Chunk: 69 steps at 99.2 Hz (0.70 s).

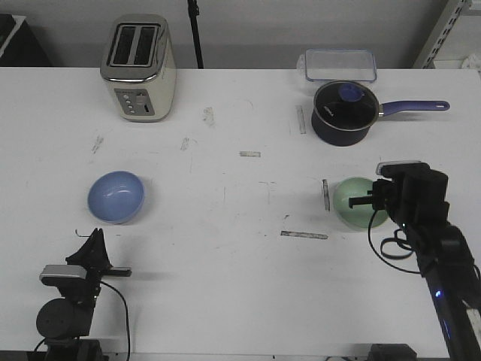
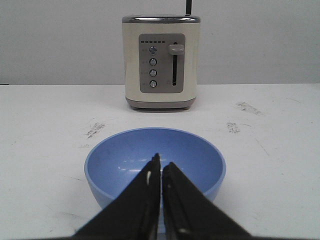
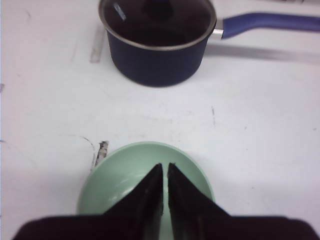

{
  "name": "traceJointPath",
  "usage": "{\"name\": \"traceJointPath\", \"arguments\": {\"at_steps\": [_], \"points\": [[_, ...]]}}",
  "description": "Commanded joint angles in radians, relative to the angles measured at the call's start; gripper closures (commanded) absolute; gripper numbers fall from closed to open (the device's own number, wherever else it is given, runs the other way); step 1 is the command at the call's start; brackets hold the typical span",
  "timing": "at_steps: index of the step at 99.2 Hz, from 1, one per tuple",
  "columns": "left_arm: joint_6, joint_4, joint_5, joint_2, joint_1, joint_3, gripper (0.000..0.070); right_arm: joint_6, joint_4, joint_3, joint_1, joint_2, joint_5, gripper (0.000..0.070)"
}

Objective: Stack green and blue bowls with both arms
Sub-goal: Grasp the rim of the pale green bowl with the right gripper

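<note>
My left fingers point(image 2: 161, 172) are pressed together, empty, near the blue bowl point(image 1: 116, 197). My right fingers point(image 3: 164, 172), likewise closed and empty, hover over the green bowl point(image 3: 125, 172).

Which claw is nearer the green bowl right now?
Right. The right claw hangs directly over the green bowl, shut and empty; the left claw sits far across the table, in front of the blue bowl.
</note>
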Motion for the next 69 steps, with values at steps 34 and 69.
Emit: {"name": "traceJointPath", "arguments": {"at_steps": [34,69], "points": [[0.008,0.013,0.004,-0.002,0.001,-0.022,0.0698,0.082,-0.235,0.253,-0.201,0.320,-0.194,0.0289],[0.008,0.013,0.004,-0.002,0.001,-0.022,0.0698,0.069,-0.271,0.252,-0.271,0.438,-0.233,0.0181]]}}
